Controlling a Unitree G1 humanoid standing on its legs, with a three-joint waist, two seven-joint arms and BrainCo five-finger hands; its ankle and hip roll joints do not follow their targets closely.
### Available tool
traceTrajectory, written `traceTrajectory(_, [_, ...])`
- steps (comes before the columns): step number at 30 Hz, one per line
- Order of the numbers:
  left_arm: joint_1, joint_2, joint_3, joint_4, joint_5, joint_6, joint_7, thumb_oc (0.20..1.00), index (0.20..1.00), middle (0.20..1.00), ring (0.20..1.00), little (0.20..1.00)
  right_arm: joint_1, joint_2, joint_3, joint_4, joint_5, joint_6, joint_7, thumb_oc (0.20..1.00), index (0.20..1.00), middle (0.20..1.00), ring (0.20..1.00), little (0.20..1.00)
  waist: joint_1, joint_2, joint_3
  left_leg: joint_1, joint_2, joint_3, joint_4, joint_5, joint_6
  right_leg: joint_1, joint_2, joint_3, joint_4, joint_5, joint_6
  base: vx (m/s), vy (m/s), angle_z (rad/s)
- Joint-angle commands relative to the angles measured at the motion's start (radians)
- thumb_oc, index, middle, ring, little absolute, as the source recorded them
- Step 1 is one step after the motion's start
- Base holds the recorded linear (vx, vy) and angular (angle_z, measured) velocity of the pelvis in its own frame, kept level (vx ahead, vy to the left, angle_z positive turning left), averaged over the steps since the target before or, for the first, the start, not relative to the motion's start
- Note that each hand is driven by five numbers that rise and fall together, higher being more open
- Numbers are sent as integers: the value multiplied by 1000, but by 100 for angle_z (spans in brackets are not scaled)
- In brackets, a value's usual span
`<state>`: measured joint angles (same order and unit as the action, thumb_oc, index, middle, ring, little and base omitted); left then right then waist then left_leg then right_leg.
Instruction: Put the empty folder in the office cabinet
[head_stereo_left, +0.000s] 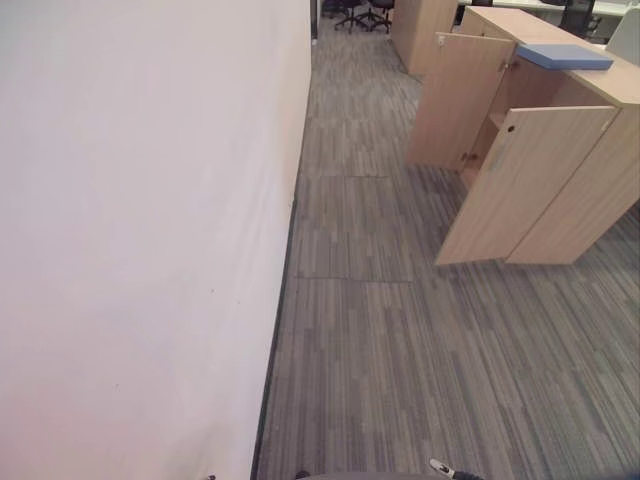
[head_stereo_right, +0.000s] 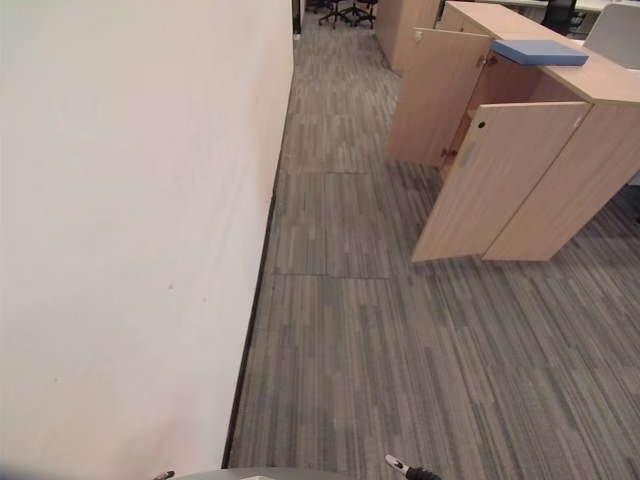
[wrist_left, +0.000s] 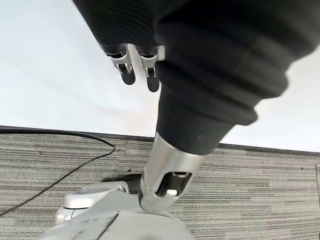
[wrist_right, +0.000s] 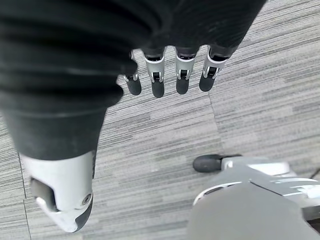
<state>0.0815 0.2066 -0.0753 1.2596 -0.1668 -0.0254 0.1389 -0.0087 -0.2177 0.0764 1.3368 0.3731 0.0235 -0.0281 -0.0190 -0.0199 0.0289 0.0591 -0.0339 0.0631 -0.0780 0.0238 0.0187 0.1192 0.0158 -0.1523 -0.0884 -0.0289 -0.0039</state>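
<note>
Flat blue folder (head_stereo_left: 565, 56) lies on top of the low light-wood office cabinet (head_stereo_left: 590, 190), whose two doors stand open

The cabinet stands ahead and to the right across the grey striped carpet floor (head_stereo_left: 400, 340), with a long white wall (head_stereo_left: 140, 230) running along the left; dark office chairs (head_stereo_left: 362, 12) show at the far end of the aisle. The left hand (wrist_left: 142, 62) hangs over the strip where wall meets carpet, its silver dark-tipped fingers (wrist_left: 152, 75) relaxed and holding nothing. The right hand (wrist_right: 165, 70) hangs above the carpet, its fingers (wrist_right: 158, 82) straight in a row, released and empty, well apart from the folder
</note>
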Motion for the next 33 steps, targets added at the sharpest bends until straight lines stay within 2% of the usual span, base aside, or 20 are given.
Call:
traceTrajectory(1, [-45, -6, 23, 60, -59, -24, -2, 1000, 1000, 1000, 1000, 1000, -41, 2, -15, 51, 30, -22, -12, 1000, 1000, 1000, 1000, 1000, 8, -5, 0, 33, 36, 36, -9, -59, -59, -27, -51, -32, 1, 39, 129, 0, 0, 0])
traceTrajectory(13, [-47, -7, -3, 52, -15, -30, 34, 1000, 1000, 1000, 1000, 1000, -40, 13, -10, 59, 39, -26, -22, 1000, 1000, 1000, 1000, 1000, 11, -11, 2, 39, 36, 33, -9, -61, -60, -20, -52, -35, 1, 36, 129, 0, 0, 0])
traceTrajectory(22, [-42, -9, 15, 64, -55, -27, -15, 1000, 1000, 1000, 1000, 1000, -40, 9, -7, 58, 72, -13, 35, 1000, 1000, 1000, 1000, 1000, 10, -9, 3, 43, 37, 35, -9, -64, -60, -21, -51, -33, 1, 37, 129, 0, 0, 0])
traceTrajectory(30, [-39, -12, 12, 61, -56, -24, -26, 1000, 1000, 1000, 1000, 1000, -34, -6, 19, 18, -5, -33, 8, 1000, 1000, 1000, 1000, 1000, 8, -10, 5, 46, 40, 35, -9, -65, -61, -18, -51, -35, 1, 35, 129, 0, 0, 0])
traceTrajectory(33, [-41, -11, 10, 75, -48, -16, -35, 1000, 1000, 1000, 1000, 1000, -44, -15, 70, 18, -125, -28, -21, 1000, 1000, 1000, 1000, 1000, 9, -9, 9, 47, 40, 37, -9, -64, -60, -18, -51, -36, 1, 36, 129, 0, 0, 0])
